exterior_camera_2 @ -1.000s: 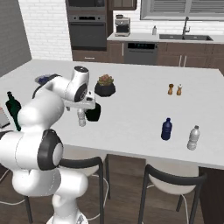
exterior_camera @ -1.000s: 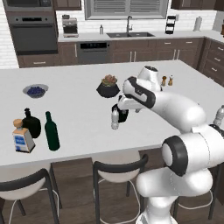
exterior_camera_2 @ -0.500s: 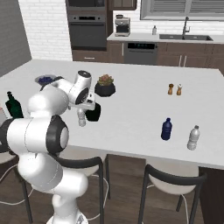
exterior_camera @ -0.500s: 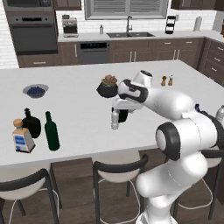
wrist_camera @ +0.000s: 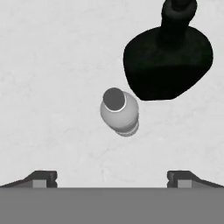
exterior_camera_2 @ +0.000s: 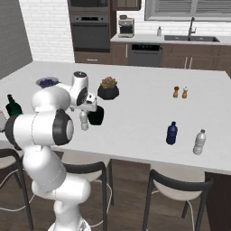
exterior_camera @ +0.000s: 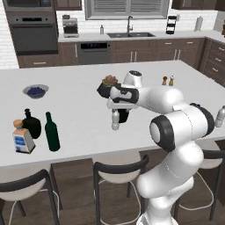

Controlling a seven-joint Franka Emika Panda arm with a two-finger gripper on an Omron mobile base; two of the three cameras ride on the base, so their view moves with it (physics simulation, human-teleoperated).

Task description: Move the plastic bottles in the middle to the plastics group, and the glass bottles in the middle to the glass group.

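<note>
A small clear plastic bottle [exterior_camera: 115, 121] [exterior_camera_2: 84, 121] stands in the middle of the island, touching or nearly touching a squat black flask [exterior_camera: 124, 115] [exterior_camera_2: 96, 115]. My gripper [exterior_camera: 115, 107] [exterior_camera_2: 86, 108] hangs above and just short of the clear bottle, open and holding nothing. From the hand view, the bottle's cap [wrist_camera: 117, 109] sits between and ahead of my fingertips [wrist_camera: 42, 178], with the flask [wrist_camera: 168, 57] beyond it. The green bottle [exterior_camera: 52, 132] stands by the glass group: a black flask [exterior_camera: 31, 125] and a cork-stoppered bottle [exterior_camera: 22, 139]. The plastics group is a blue bottle [exterior_camera_2: 171, 133] and a clear bottle [exterior_camera_2: 199, 142].
A potted plant [exterior_camera: 107, 86] [exterior_camera_2: 108, 88] stands just behind the middle bottles. A blue bowl [exterior_camera: 36, 91] sits at the back left, salt and pepper shakers [exterior_camera_2: 180, 92] at the back right. Stools line the island's near edge.
My hand has drifted slightly left and settled above and just short of the clear bottle, and the arm's elbow has swung. The bottles have not moved.
</note>
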